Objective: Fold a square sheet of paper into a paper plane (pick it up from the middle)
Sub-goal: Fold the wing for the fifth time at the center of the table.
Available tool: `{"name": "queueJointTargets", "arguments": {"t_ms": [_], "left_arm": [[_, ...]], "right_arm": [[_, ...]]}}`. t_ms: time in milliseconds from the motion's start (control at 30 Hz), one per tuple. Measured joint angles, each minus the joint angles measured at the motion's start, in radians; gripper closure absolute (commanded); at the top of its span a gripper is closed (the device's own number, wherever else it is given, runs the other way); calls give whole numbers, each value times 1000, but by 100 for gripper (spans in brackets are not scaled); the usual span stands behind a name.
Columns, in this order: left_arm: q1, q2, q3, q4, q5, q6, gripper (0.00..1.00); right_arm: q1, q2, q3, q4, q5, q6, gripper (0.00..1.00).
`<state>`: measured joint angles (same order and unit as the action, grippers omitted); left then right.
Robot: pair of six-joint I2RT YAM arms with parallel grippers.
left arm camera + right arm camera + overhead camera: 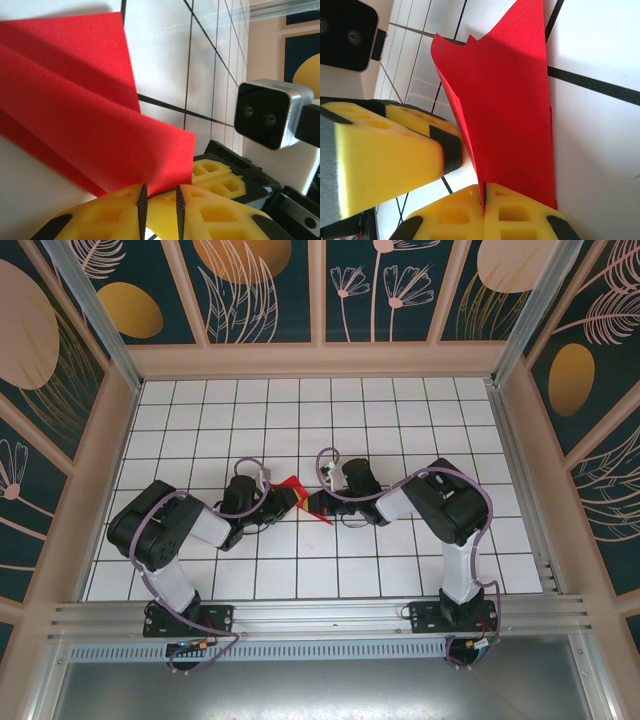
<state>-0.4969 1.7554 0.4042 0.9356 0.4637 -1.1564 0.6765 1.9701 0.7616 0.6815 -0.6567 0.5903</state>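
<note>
Fingers of your right gripper (483,189) are pressed together on the folded red paper (510,100). Your left gripper (160,190) shows a narrow gap with the paper's edge at its tips; whether it grips, you cannot tell. The paper sits mid-desk (300,400), between both grippers.

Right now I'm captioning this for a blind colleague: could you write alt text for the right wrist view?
Folded red paper is pinched at its lower edge in the shut right gripper and fans up over the white grid table. The left gripper sits close beside it.
</note>
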Motion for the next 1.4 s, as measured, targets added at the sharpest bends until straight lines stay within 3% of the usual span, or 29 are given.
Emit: {"name": "queueJointTargets", "arguments": {"t_ms": [900,1400], "left_arm": [[0,53,25,29,0,-7,80],[1,73,43,10,-12,-8,82]], "right_arm": [[-1,8,24,-35,-13,-1,99],[-20,-5,103,-217,-75,-67,73]]}}
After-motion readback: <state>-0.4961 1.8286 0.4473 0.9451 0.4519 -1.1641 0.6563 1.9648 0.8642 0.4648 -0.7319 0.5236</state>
